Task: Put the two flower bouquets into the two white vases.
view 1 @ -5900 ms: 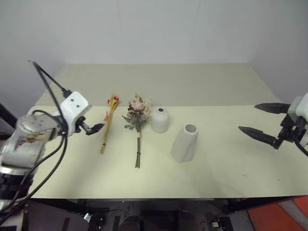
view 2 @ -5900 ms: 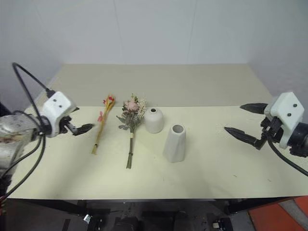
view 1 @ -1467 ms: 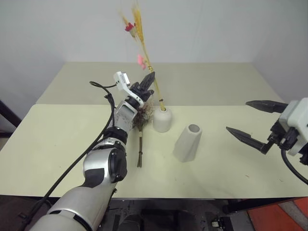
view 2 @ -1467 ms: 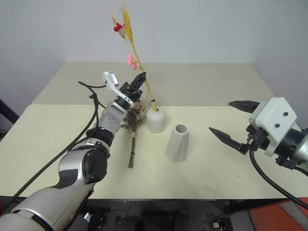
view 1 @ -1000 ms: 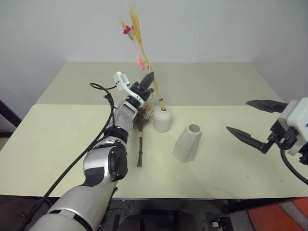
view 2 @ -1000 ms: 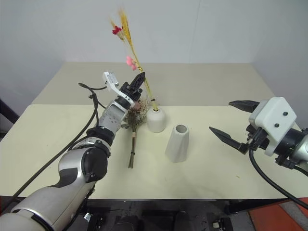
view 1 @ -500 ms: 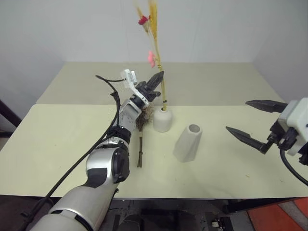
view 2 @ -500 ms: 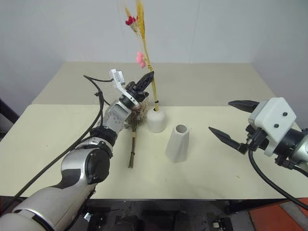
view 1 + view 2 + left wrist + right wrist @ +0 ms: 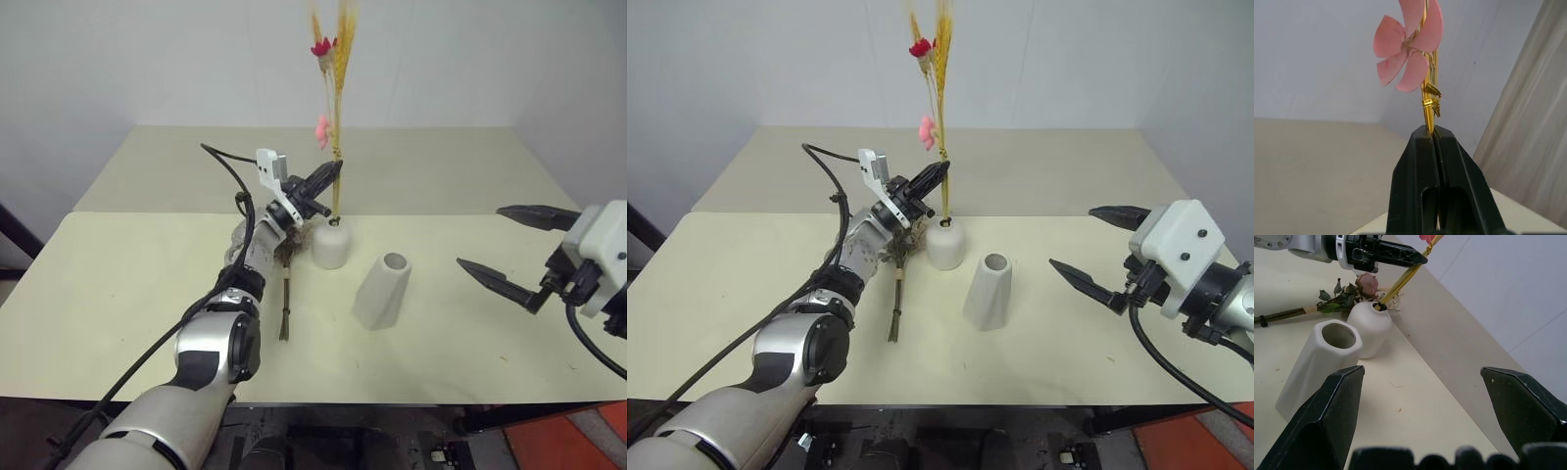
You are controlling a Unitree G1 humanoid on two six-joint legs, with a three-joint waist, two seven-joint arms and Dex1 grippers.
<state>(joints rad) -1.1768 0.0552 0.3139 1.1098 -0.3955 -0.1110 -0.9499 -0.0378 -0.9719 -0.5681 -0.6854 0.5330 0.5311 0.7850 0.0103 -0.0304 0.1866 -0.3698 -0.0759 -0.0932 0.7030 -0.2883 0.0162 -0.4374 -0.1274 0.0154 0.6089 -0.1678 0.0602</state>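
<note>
Yellow stalks (image 9: pixel 339 59) stood in the short vase (image 9: pixel 330 244), still pinched tight by the left gripper (image 9: pixel 333 174) just above its mouth. The bushy bunch (image 9: pixel 285 279) lay on the table below that gripper, and the tall vase (image 9: pixel 381 291) was empty, so about half was left. The right gripper (image 9: pixel 509 247) waited wide open, holding nothing.

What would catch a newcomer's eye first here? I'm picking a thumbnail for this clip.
The yellow wheat-like bunch rising tall from the short vase, its stalks pinched in the shut left gripper. Then the bushier bouquet lying on the table left of that vase, and the open right gripper waiting beside the taller vase.
</note>
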